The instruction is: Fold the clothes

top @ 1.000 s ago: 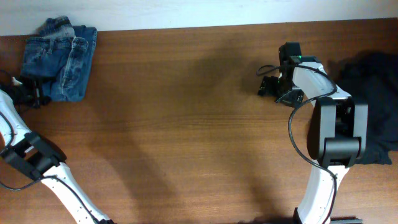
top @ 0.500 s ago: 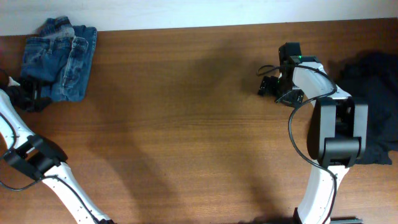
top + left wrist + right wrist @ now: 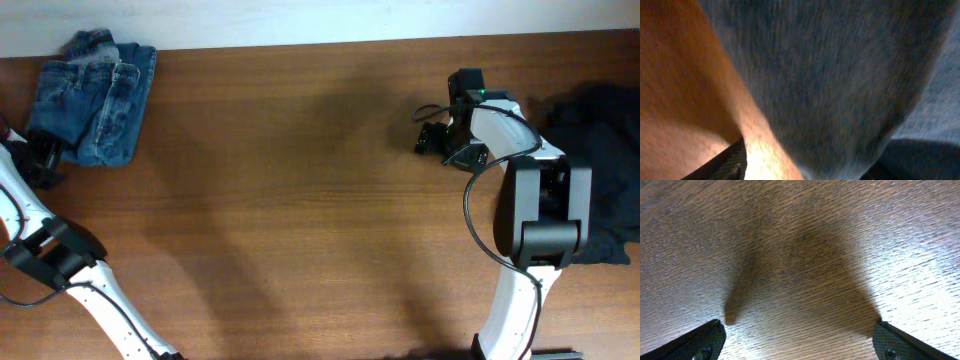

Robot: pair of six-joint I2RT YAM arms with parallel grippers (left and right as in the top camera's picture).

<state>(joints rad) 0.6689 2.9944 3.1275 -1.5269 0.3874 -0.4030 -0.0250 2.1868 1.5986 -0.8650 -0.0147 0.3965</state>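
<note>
1. The medium-blue denim jeans (image 3: 92,98) lie folded into a compact bundle in the upper left of the overhead frame. They sit close to the far edge of the brown wooden bench (image 3: 300,200).
2. Pale stitched seams run down the folded legs, and the bunched waistband end points toward the top of the frame.
3. The black soft fabric garment (image 3: 600,125) lies in a loose heap at the right edge of the overhead frame, well apart from the jeans. Its lower left part is hidden behind the white-and-black right arm (image 3: 530,200).
4. The left gripper (image 3: 45,157) is at the far left of the overhead frame, right against the lower left corner of the jeans.
5. In the left wrist view, blurred denim (image 3: 840,75) fills most of the frame over the orange-brown bench (image 3: 675,75). One dark fingertip (image 3: 727,164) shows at the bottom.
6. The left gripper is partly open, not clamped on the cloth.
7. The right gripper (image 3: 428,136) sits in the upper right part of the overhead frame, to the left of the black garment and apart from it.
8. In the right wrist view, the right gripper (image 3: 800,342) has its jaws wide apart, one fingertip in each lower corner, with only bare wood grain (image 3: 800,240) between them.
</note>
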